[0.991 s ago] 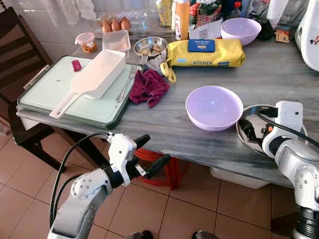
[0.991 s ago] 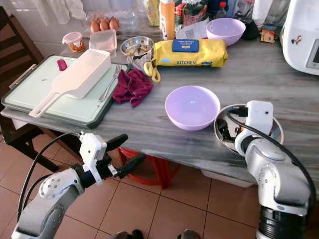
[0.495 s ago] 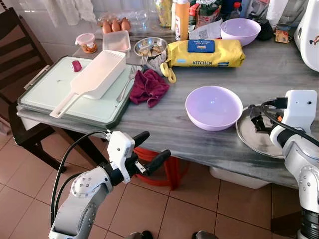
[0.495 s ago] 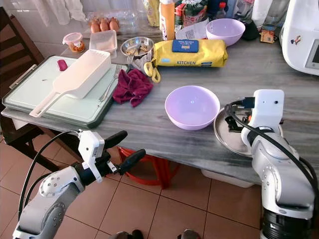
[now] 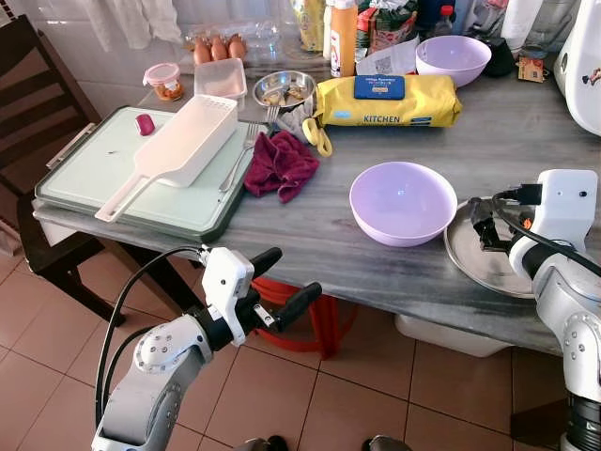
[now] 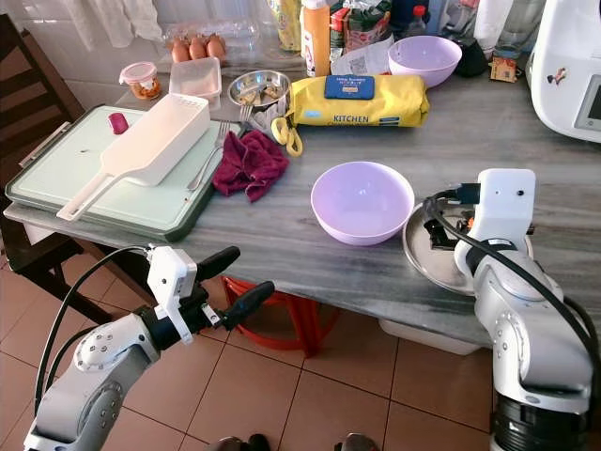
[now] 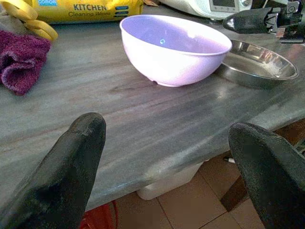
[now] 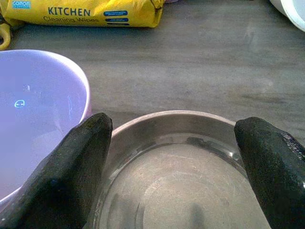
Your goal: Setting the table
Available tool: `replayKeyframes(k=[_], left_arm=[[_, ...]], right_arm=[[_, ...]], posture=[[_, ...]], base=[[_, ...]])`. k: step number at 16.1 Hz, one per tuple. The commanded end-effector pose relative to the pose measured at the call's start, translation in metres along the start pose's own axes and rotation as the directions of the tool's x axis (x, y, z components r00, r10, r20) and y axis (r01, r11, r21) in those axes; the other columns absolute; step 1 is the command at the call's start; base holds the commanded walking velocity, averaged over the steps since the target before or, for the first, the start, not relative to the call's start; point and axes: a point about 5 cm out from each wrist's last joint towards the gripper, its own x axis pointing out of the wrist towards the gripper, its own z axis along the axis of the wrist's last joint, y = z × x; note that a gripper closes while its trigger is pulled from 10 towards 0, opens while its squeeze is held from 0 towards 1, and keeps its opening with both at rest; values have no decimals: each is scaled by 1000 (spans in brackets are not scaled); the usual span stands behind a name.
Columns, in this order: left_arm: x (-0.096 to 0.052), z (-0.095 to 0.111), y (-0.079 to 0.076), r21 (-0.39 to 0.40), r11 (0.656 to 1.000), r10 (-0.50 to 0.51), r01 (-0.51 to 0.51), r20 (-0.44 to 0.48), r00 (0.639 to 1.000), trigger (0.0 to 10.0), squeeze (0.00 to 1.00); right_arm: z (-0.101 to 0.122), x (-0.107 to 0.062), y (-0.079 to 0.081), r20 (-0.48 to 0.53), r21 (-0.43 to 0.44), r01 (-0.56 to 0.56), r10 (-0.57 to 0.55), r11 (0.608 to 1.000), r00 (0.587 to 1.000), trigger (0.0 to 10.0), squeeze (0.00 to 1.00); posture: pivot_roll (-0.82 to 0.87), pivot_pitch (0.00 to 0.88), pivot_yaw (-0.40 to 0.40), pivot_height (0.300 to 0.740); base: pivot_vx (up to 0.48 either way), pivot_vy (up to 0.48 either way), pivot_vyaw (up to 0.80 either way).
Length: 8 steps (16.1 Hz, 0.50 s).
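A shallow steel plate (image 5: pixel 467 260) lies at the table's front right, right beside a lilac bowl (image 5: pixel 404 202). My right gripper (image 5: pixel 485 225) hovers just above the plate's near side, open. In the right wrist view its fingers (image 8: pixel 71 167) stand wide apart over the plate (image 8: pixel 181 186), with the bowl (image 8: pixel 33 109) close by. My left gripper (image 5: pixel 291 274) is open at the table's front edge, holding nothing. In the left wrist view it faces the bowl (image 7: pixel 174 43) and the plate (image 7: pixel 257 59).
A green tray (image 5: pixel 84 174) at the left bears a white scoop (image 5: pixel 183 141) and a fork (image 5: pixel 237 160). A maroon cloth (image 5: pixel 280 164), yellow wipes pack (image 5: pixel 385 99), small steel bowl (image 5: pixel 284 89) and second lilac bowl (image 5: pixel 454 56) lie farther back. A chair (image 5: pixel 28 103) stands left, a red stool (image 5: pixel 324 319) under the table.
One second ago my right gripper was down in the steel plate; it has since lifted. In the last half second nothing moved. The left arm stayed put.
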Motion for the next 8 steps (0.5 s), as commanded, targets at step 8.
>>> replayKeyframes(k=[8], left_arm=[[8, 18, 39, 19, 959, 279, -282, 98, 955, 10000, 0]], right_arm=[[38, -42, 53, 372, -66, -92, 111, 994, 922, 10000, 0]], posture=[[-203, 99, 107, 740]], base=[[0, 0, 0]])
